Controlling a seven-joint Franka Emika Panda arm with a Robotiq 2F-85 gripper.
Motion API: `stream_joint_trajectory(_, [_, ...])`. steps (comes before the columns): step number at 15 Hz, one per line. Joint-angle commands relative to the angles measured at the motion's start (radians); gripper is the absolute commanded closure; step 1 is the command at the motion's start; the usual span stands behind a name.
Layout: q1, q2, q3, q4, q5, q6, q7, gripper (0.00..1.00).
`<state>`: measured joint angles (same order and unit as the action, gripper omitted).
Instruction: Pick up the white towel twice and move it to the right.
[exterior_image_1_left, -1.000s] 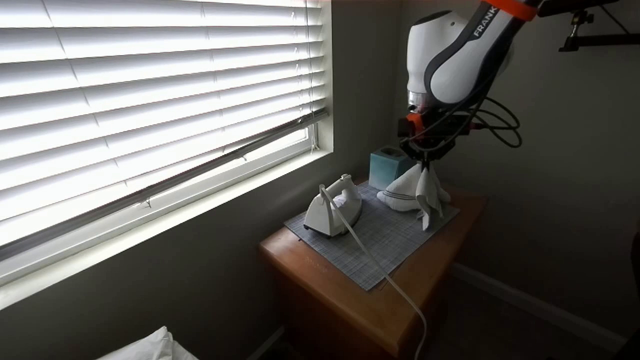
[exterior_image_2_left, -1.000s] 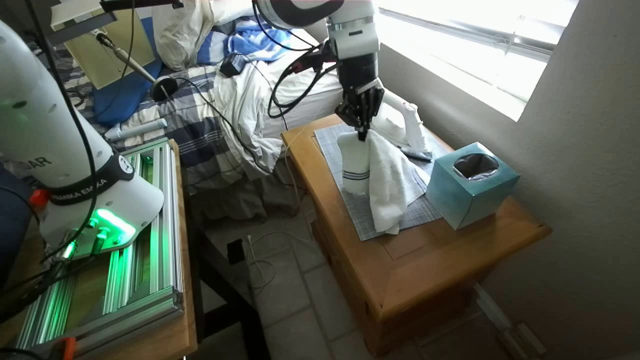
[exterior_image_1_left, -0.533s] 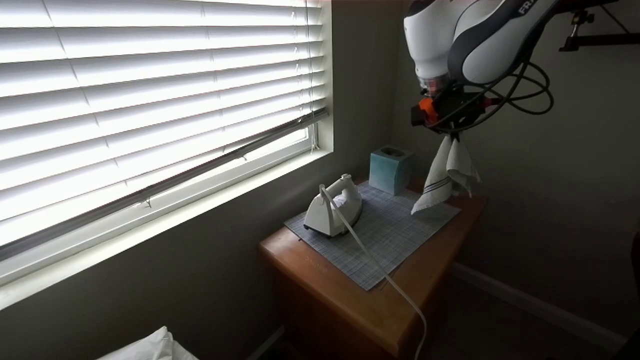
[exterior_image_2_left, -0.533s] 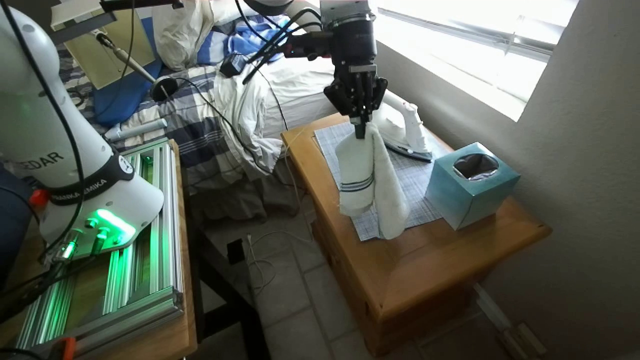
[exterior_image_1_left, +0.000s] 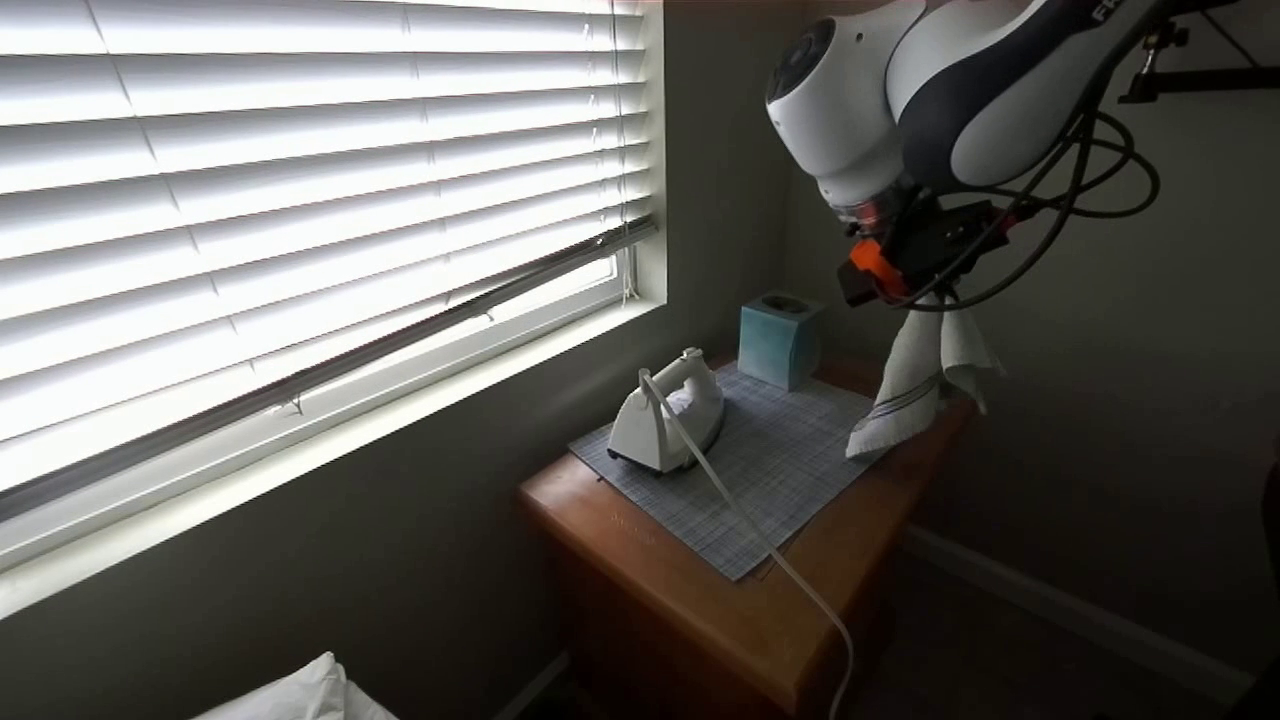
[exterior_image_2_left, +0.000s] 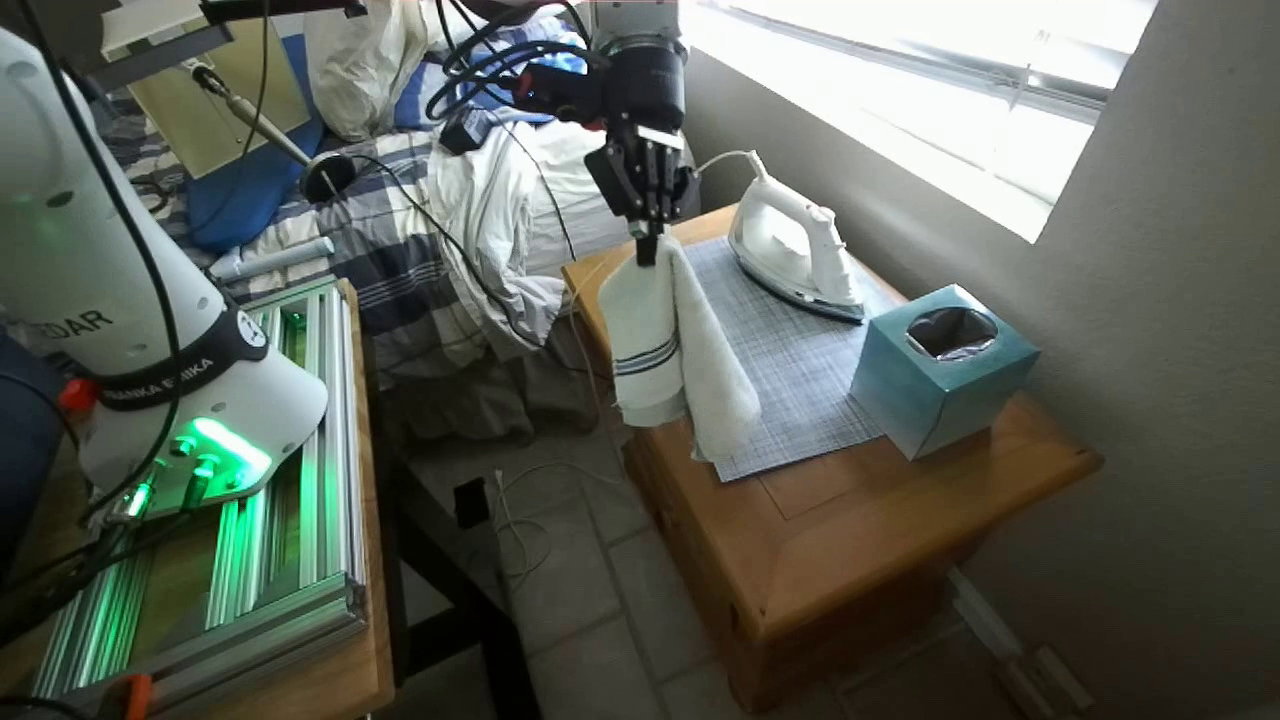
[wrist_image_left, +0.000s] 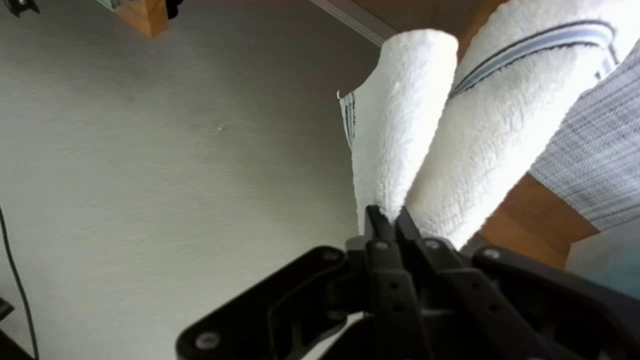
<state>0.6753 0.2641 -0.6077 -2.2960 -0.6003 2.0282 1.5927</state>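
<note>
Well, the gripper (wrist_image_left: 390, 216) has the white towel (exterior_image_2_left: 640, 310) pinched up top — two folds hang near the middle of the frame in an exterior view. Whether they touch the gray mat (exterior_image_2_left: 800, 380) I cannot tell. To the right sits the iron (exterior_image_2_left: 785, 250) — and farther right, lower, a teal tissue box (exterior_image_2_left: 945, 370).

free path over mat (exterior_image_2_left: 790, 370) between obstacles: towel (exterior_image_2_left: 665, 340), iron (exterior_image_2_left: 795, 245), teal box (exterior_image_2_left: 940, 375)
</note>
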Motion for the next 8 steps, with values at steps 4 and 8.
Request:
stream_joint_trajectory(4, [-0.323,0.083,0.424,0.090,-0.040,-0.045,-0.173,0.99])
stream_joint_trajectory(8, [-0.394,0.173,0.522,0.188,-0.074,-0.026,-0.269,0.99])
